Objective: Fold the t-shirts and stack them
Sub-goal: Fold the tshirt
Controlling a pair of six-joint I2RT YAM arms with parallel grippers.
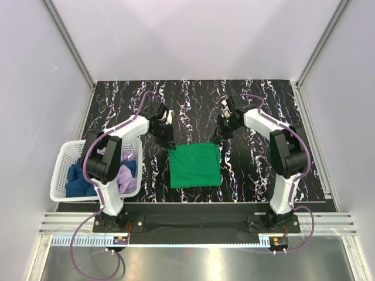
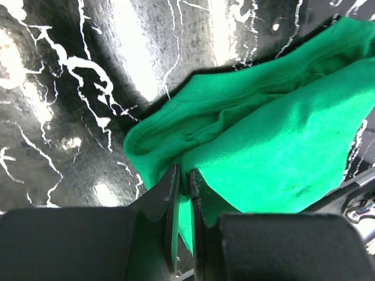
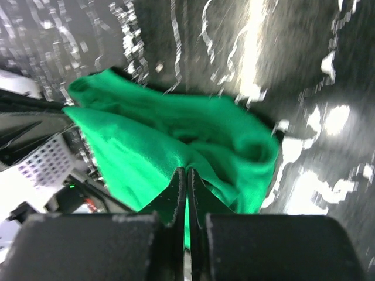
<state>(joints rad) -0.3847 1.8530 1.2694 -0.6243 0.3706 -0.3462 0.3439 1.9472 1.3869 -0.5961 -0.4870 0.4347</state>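
Pinching far corners of green t-shirt (image 1: pixel 195 167) with left gripper (image 2: pixel 183 175) and right gripper (image 3: pixel 186 172), fingers (image 2: pixel 168 202) nearly together on cloth. Folded near-square, spread nearward from them; long axis unclear.

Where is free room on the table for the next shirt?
Bare table beyond the left gripper and right gripper, up to the far edge; a narrower strip between green t-shirt and basket. Crowded at the shirt's far corners, which both grippers pinch.

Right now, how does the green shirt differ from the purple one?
The green t-shirt lies folded square on the table; the lilac t-shirt sits crumpled in the white basket. The left gripper and right gripper pinch the green one's far edge; no gripper holds the lilac one. Both are plain cloth.
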